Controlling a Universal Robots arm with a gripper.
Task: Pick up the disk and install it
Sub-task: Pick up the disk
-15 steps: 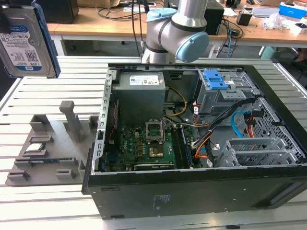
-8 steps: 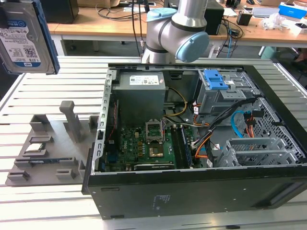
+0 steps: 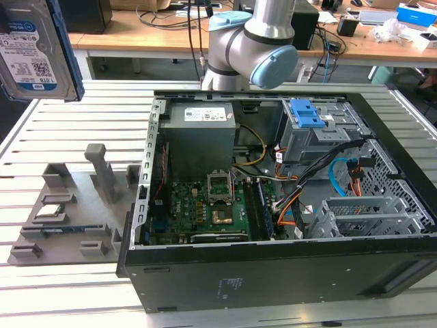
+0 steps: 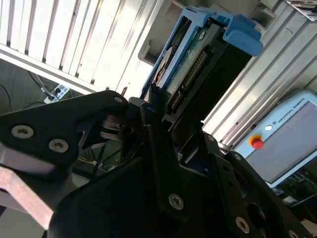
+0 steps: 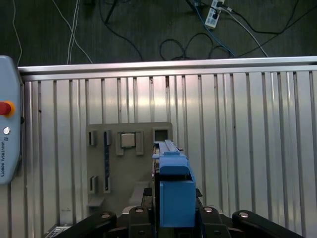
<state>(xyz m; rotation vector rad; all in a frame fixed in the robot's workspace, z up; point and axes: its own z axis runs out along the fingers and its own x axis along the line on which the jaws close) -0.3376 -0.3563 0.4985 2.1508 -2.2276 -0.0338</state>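
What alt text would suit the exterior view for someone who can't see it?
The disk hangs at the exterior view's upper left, above a slatted metal table. An open computer case sits at centre, a grey fixture beside it, the robot arm behind.

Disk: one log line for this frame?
gripper: shut on disk | disk: aloft, clear of grey fixture | install: not done
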